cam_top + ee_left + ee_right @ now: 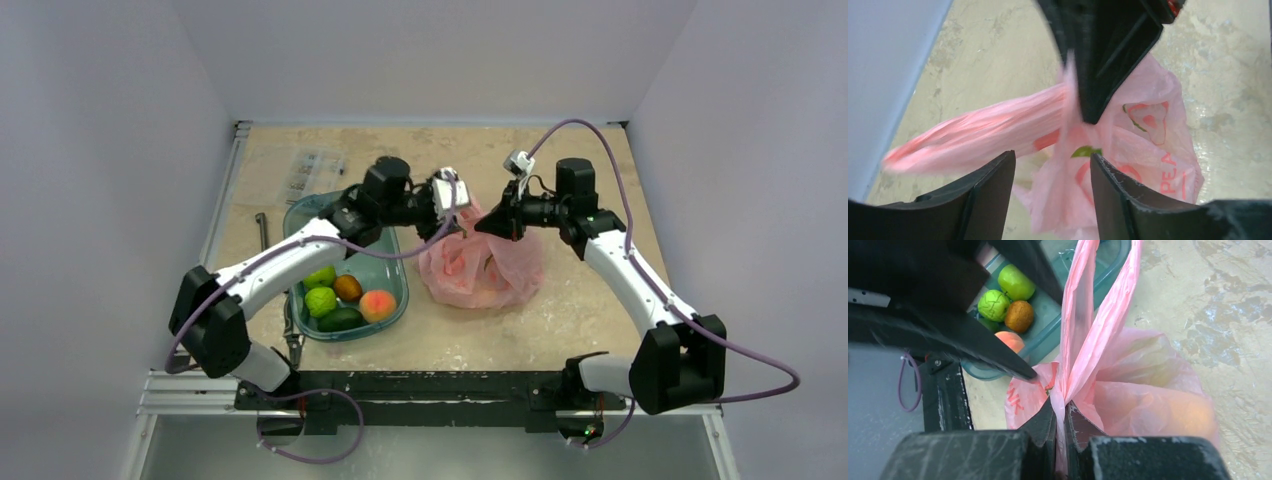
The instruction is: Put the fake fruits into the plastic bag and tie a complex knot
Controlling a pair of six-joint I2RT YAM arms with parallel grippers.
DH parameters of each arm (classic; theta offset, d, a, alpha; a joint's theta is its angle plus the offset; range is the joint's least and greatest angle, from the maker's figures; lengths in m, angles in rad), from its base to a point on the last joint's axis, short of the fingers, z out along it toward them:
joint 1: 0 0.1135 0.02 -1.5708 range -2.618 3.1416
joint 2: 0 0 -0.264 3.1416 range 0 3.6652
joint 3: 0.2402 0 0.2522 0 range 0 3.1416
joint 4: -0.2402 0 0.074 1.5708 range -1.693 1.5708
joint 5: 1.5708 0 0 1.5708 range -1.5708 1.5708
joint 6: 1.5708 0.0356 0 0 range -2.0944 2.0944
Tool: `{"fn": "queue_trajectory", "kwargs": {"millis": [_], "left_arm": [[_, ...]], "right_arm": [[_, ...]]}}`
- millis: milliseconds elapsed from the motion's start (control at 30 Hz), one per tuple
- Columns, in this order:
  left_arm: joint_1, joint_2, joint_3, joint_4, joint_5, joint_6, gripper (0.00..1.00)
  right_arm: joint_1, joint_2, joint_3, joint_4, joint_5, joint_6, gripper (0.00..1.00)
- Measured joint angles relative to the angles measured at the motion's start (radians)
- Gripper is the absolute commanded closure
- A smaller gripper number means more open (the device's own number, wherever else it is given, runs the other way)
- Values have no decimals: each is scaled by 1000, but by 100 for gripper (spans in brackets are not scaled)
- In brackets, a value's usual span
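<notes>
Probably about halfway, judged from how things lie now. Seen through the film of the plastic bag (pixel 480 268) in the right wrist view: a rounded orange shape (pixel 1178 410), so likely some fruit inside, though impossible to say how many. Still in the teal tub (pixel 404 300): two light green fruits (pixel 320 287), a brown fruit (pixel 348 288), a peach-coloured fruit (pixel 377 303) and a dark green fruit (pixel 340 320). No knot visible anywhere yet.

Rests on the tabletop (pixel 560 320) near the centre, just to the right of the tub. Looks thin, crinkled and translucent pink, with red print and a small green leaf mark, the body slumped low. Drawn up from the mouth into two long flat handles (pixel 1098 315), gathered close together at the neck.

Pinched at that neck by the right gripper (pixel 1060 420), closed tight on the pink film with nothing else between. Faced from the other side by the left gripper (pixel 1052 157), standing partly apart and gripping nothing; only the bag visible beyond the gap. Stretched sideways near it, blurred, one pink strip of handle.

Left to do, as a judgement: cross and loop the handles several times. Needs care, since such slippery film could slide out of the grip or tear.
</notes>
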Motion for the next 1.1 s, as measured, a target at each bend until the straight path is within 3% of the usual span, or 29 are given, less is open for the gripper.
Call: {"fn": "queue_trajectory", "kwargs": {"millis": [133,300,467,800,900,1033,1100], "left_arm": [[156,-72,108,-165,149,-55,29],[352,-42,393,-401,314,0,29],[353,100,615,-650,456,206,30],[286,281,709,-866,517,365,31],[262,286,716,-879,520,379,39],[248,286,726,-889,529,397,65],[248,286,731,-895,533,400,72]], "right_arm": [[0,-8,0,-1,0,-58,100],[0,-31,0,-21,-9,-153,100],[0,-38,0,-60,-21,-239,100],[0,-38,6,-128,-26,-350,100],[0,-38,8,-144,-27,-372,100],[0,-38,8,-166,-27,-396,100],[1,-38,8,-173,-27,-406,100]]}}
